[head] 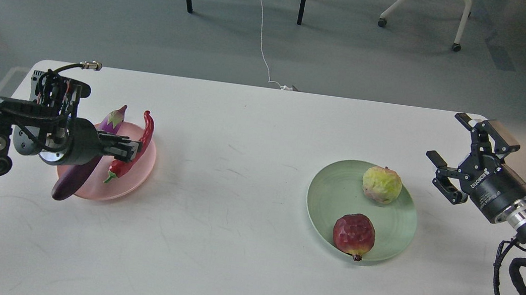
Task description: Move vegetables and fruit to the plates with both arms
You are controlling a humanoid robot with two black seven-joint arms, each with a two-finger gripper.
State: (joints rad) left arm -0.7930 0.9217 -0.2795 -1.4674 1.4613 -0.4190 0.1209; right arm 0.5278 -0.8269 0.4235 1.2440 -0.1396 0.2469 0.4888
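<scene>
The pink plate (137, 179) sits at the left of the table. The purple eggplant (73, 182) lies across it, with its lower end over the plate's near rim. The red chili pepper (146, 128) lies along the plate's right side. My left gripper (133, 147) reaches over the plate from the left, and its fingers are open above the chili's middle. The pale green plate (331, 192) at the right holds the yellow-green fruit (381, 184) and the dark red pomegranate (354, 234). My right gripper (443, 135) is open and empty, to the right of the green plate and apart from it.
The white table (230, 244) has its far edge just behind both arms, and its right corner lies by my right gripper. Chair legs, a wheeled stand and cables are on the floor beyond the table.
</scene>
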